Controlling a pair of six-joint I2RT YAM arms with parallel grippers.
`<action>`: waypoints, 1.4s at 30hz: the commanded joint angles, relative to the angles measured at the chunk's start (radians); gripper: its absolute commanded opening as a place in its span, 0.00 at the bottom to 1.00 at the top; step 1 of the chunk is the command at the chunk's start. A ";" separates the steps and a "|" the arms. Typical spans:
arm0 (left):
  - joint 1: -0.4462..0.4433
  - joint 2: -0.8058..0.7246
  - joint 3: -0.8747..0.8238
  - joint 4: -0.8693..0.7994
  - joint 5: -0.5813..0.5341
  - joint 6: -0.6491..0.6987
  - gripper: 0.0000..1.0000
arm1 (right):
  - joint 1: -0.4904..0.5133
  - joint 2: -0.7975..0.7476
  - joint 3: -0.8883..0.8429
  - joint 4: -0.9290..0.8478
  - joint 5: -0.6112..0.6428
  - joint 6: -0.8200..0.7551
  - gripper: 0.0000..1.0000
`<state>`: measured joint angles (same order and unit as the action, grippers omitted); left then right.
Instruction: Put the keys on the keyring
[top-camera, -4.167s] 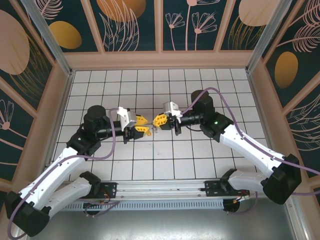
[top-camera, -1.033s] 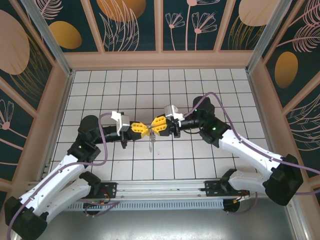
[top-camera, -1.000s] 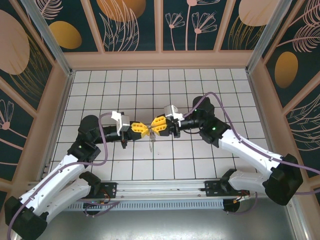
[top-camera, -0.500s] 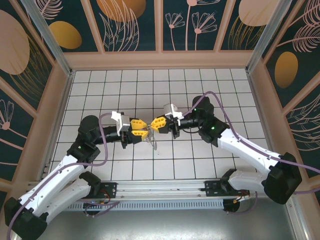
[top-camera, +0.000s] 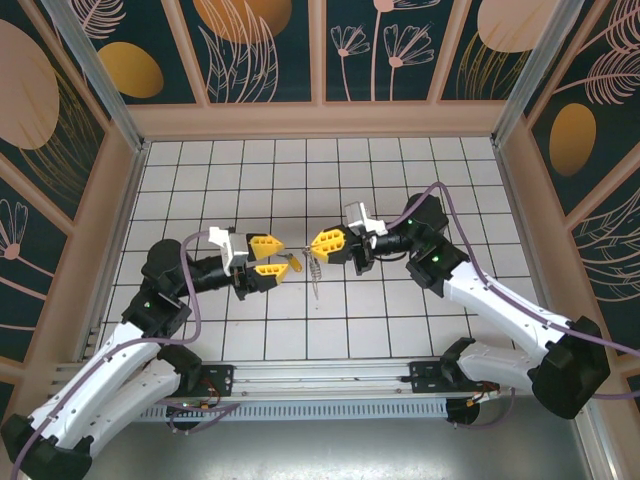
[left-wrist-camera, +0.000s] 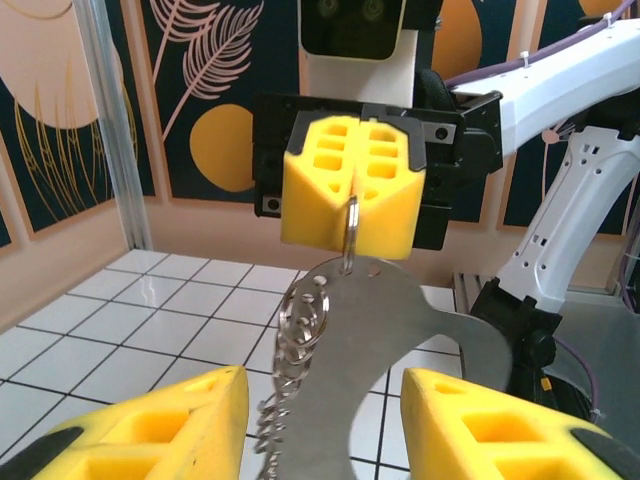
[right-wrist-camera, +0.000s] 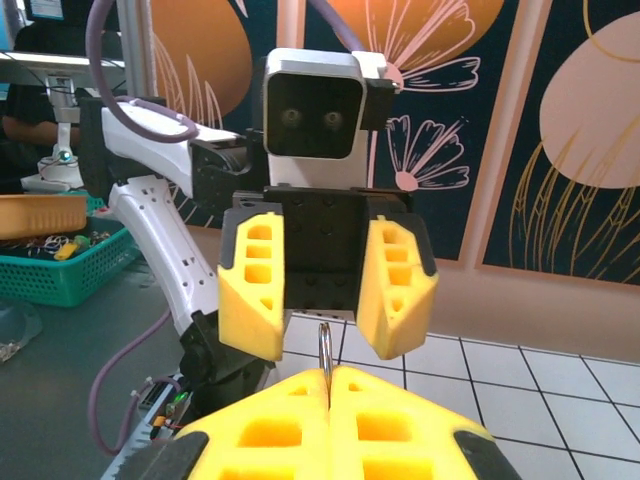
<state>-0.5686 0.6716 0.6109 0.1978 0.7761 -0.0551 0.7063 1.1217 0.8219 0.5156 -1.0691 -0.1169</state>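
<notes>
This looks like a robotics lab, with a purpose-built test cell rather than any lived-in room; two white robot arms (top-camera: 500, 300) trailing purple cables (top-camera: 195, 300) are bolted to an aluminium rail (top-camera: 320, 372) at the near edge; the work surface (top-camera: 400, 320) is white with a black grid, like a calibration floor; bare aluminium posts (top-camera: 94, 75) frame printed backdrop panels (top-camera: 380, 45) of leaves and orange discs; outside the cell I see a grey bench (right-wrist-camera: 60, 390) carrying a green basket (right-wrist-camera: 60, 275) of small parts.
</notes>
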 joint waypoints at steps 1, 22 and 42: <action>-0.002 0.011 0.067 -0.037 0.005 0.031 0.44 | -0.005 0.010 0.023 0.070 -0.051 -0.025 0.00; -0.002 0.172 0.240 -0.296 -0.072 0.260 0.39 | 0.116 -0.002 -0.016 -0.054 0.564 -0.603 0.00; -0.001 0.285 0.416 -0.542 -0.221 0.571 0.26 | 0.127 0.018 0.065 -0.232 0.491 -0.726 0.00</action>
<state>-0.5686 0.9436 0.9710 -0.2771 0.5594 0.4408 0.8261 1.1400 0.8303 0.2943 -0.5507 -0.8230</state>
